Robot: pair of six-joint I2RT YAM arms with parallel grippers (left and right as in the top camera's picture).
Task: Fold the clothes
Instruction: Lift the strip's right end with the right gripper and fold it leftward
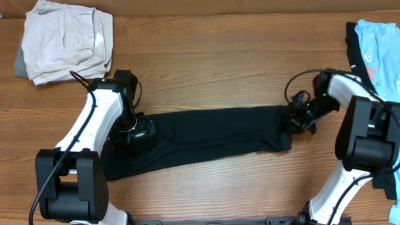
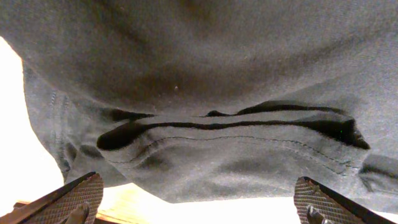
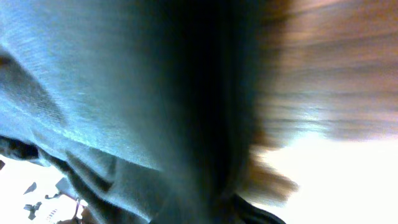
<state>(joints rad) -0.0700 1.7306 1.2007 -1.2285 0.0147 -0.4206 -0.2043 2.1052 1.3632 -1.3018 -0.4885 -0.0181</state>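
The black T-shirt [image 1: 212, 140] lies as a long, narrow folded strip across the middle of the wooden table. My left gripper [image 1: 140, 133] sits over the strip's left end. In the left wrist view its fingers [image 2: 199, 202] are spread wide and empty, with a folded, stitched hem of the shirt [image 2: 224, 149] just ahead of them. My right gripper [image 1: 301, 119] is at the strip's right end. The right wrist view is motion-blurred, and the shirt's cloth [image 3: 112, 99] fills its left side right down to the jaws, so the gripper looks shut on it. No neck label shows.
A beige folded garment [image 1: 65, 39] lies at the back left corner. A light-blue shirt with red print [image 1: 381, 47] lies at the right edge on a dark cloth. Bare wooden table [image 1: 219, 69] lies behind the strip.
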